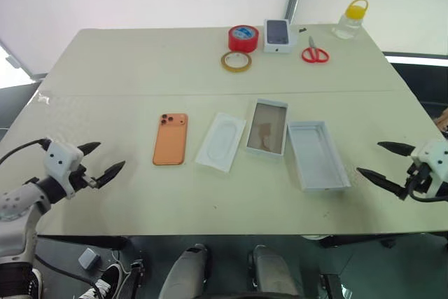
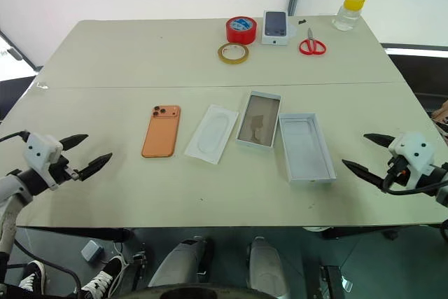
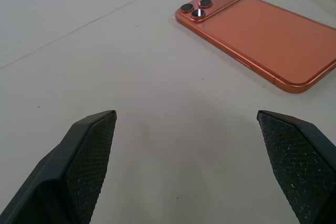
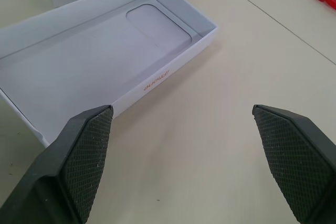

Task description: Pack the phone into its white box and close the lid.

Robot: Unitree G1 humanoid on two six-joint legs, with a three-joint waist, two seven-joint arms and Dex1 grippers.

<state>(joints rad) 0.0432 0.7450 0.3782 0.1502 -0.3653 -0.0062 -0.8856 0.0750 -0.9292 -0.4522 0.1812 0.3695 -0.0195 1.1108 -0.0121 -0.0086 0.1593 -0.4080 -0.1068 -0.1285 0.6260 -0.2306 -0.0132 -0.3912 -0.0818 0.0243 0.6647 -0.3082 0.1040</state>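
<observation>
1. The left gripper (image 1: 99,160) is seen above the near left part of the counter (image 1: 140,68); its fingers (image 3: 86,150) are spread wide, and nothing is held or touched between them.
2. The left gripper is pointed forward and inward, tilted slightly down toward the counter, with the phone (image 1: 171,138) lying ahead of it and apart from it.
3. The right gripper (image 2: 367,152) is seen above the near right part of the counter; its fingers (image 4: 84,156) are likewise spread wide, and nothing is gripped or touched.
4. The right gripper is pointed forward and inward, tilted downward, with the lid (image 2: 304,147) ahead of it, near but not in contact.
5. The phone is laid flat on the counter, back up, with the camera lenses at its far corner; it is placed at the left end of a row of four items.
6. Just to the right of the phone a flat white insert sheet (image 1: 222,141) is laid, apart from it.
7. Next in the row the white box (image 1: 267,127) is found, open side up, with a brownish inner surface showing.
8. The lid is set at the right end of the row, open side up, just beside the white box; whether the two touch cannot be told.
9. At the far side of the counter a red tape roll (image 1: 243,38), a tan tape roll (image 1: 236,61), a small printed box (image 1: 278,35), red scissors (image 1: 315,52) and a yellow-capped bottle (image 1: 351,19) are placed.
</observation>
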